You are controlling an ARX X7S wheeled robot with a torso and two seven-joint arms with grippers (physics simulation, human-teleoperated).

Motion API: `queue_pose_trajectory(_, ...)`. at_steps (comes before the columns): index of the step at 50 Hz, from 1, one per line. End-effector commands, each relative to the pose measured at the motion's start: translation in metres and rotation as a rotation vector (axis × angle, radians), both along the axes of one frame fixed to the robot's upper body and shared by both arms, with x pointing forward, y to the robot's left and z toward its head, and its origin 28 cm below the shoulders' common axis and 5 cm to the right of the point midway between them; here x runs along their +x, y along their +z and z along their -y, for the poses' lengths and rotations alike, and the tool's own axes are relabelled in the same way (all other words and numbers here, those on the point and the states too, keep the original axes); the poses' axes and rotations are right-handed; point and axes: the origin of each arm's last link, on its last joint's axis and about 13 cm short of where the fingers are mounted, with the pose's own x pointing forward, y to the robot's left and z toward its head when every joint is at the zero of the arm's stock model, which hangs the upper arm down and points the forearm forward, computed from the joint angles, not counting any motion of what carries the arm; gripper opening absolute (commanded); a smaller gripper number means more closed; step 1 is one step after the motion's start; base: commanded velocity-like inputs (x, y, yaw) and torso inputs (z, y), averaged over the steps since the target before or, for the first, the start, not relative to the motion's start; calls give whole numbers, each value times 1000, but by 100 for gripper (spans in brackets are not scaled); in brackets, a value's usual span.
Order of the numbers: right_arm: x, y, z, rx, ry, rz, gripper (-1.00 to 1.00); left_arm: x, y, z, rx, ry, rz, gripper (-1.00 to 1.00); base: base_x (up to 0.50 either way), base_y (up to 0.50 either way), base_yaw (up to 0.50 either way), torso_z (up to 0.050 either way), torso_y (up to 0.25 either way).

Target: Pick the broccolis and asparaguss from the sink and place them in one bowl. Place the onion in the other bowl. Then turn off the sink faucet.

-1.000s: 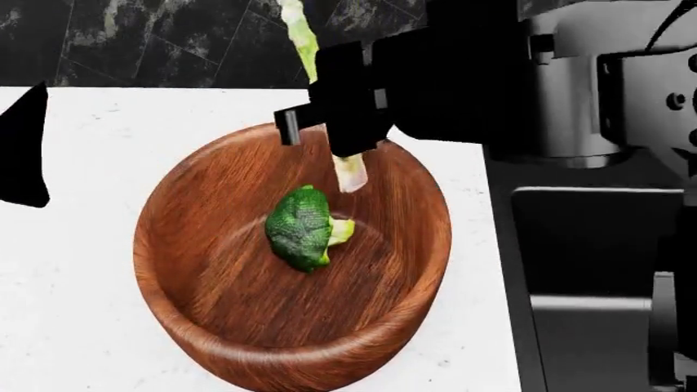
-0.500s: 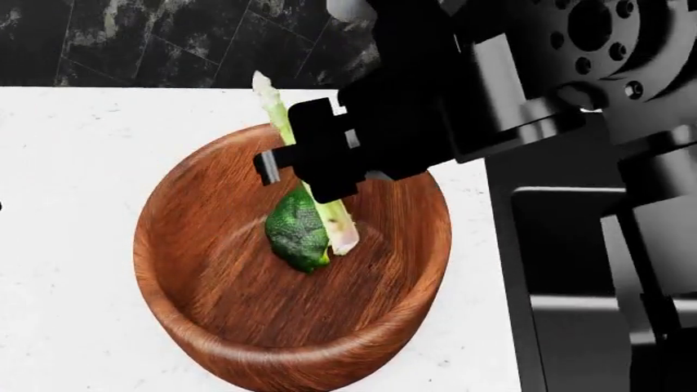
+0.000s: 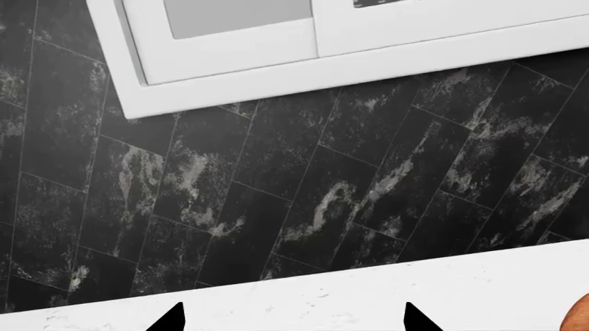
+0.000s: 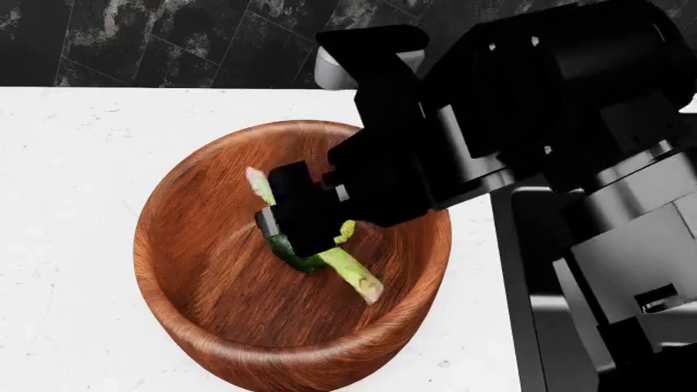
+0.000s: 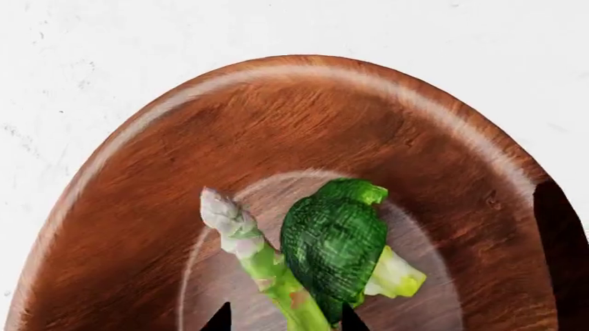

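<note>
An asparagus spear (image 4: 351, 274) lies slanted across the middle of the wooden bowl (image 4: 207, 212), its long axis running from a purplish-green tip at the far left to a pale cut end at the near right. The right gripper (image 4: 303, 222) reaches down into the bowl and is open around the spear's middle. Half a second ago the spear stood much steeper, tip up above the far rim; it has since tipped over and sunk well inside the bowl, the arm dropping with it. A broccoli floret (image 5: 333, 238) sits on the bowl's floor beside the spear, apparently touching it, though the gripper hides most of it from the head camera; it has not moved. In the right wrist view the spear (image 5: 262, 258) runs between the two black fingertips (image 5: 219, 318), with the floret's pale stalk (image 5: 396, 274) pointing away from it. The bowl rests on the white counter (image 4: 65, 245). The left gripper (image 3: 292, 321) faces the dark tiled wall (image 3: 304, 186), its tips set wide apart and holding nothing.
</note>
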Motion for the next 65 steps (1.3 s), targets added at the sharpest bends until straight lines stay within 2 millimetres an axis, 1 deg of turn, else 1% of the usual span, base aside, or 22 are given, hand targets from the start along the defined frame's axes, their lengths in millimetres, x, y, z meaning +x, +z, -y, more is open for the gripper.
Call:
queue_pose_trajectory(1,-2,-2,-3,20,12,2,100,2,0,3,-6,-12,3,100,0,0,0,0,0)
queue_pose_trajectory(8,-5,29,-2,8,36,94,100,3,2,2,-11,-15,-1,100,0,0,0,0,0)
queue_pose_trajectory(14,-15,72,9,78,-28,303,100,3,2,4,-19,-27,-10,100,0,0,0,0,0)
queue_pose_trajectory(17,-22,76,17,76,-72,383,100,3,1,5,-21,-28,-16,100,0,0,0,0,0)
queue_pose_trajectory(22,-45,53,43,-20,-189,571,100,5,-4,9,-40,-47,-26,100,0,0,0,0,0)
queue_pose_trajectory(23,-53,42,51,-91,-269,675,100,6,-5,11,-57,-52,-31,100,0,0,0,0,0)
queue_pose_trajectory(24,-63,28,52,49,-286,718,100,8,-7,12,-61,-56,-32,100,0,0,0,0,0)
queue_pose_trajectory(25,-70,18,56,-40,-320,771,100,9,-9,15,-59,-60,-33,100,0,0,0,0,0)
queue_pose_trajectory(26,-77,9,59,15,-361,797,100,9,-9,17,-51,-72,-36,100,0,0,0,0,0)
queue_pose_trajectory(29,-96,-7,68,29,-447,874,100,11,-8,17,-55,-71,-32,100,0,0,0,0,0)
queue_pose_trajectory(31,-104,-16,72,42,-507,896,100,9,-7,16,-126,-78,-33,100,0,0,0,0,0)
queue_pose_trajectory(32,-107,-24,75,75,-576,932,100,8,-8,15,-88,-43,8,100,0,0,0,0,0)
queue_pose_trajectory(35,-116,-40,70,36,-542,924,100,8,-16,14,-73,-26,2,100,0,0,0,0,0)
queue_pose_trajectory(36,-120,-42,67,-35,-523,1003,100,8,-22,13,-80,-22,-11,100,0,0,0,0,0)
queue_pose_trajectory(37,-123,-40,64,14,-529,1085,100,8,-26,13,-68,-11,1,100,0,0,0,0,0)
queue_pose_trajectory(38,-124,-40,63,7,-532,1087,100,9,-27,13,-68,-8,-1,100,0,0,0,0,0)
queue_pose_trajectory(39,-126,-41,63,-45,-526,1077,100,9,-30,15,-71,-11,-5,100,0,0,0,0,0)
queue_pose_trajectory(40,-128,-43,62,26,-536,1056,100,9,-31,16,-72,-11,-8,100,0,0,0,0,0)
queue_pose_trajectory(47,-151,-61,71,50,-631,998,100,8,-35,14,-89,8,-8,100,0,0,0,0,0)
queue_pose_trajectory(53,-156,-68,73,26,-641,966,100,6,-47,18,-65,14,-21,100,-8,0,0,0,0)
queue_pose_trajectory(61,-167,-82,75,2,-656,920,100,2,-45,20,-62,11,-12,100,-151,-22,0,0,0)
queue_pose_trajectory(65,-171,-79,77,4,-675,929,100,3,-43,24,-72,4,0,100,-264,-58,0,0,0)
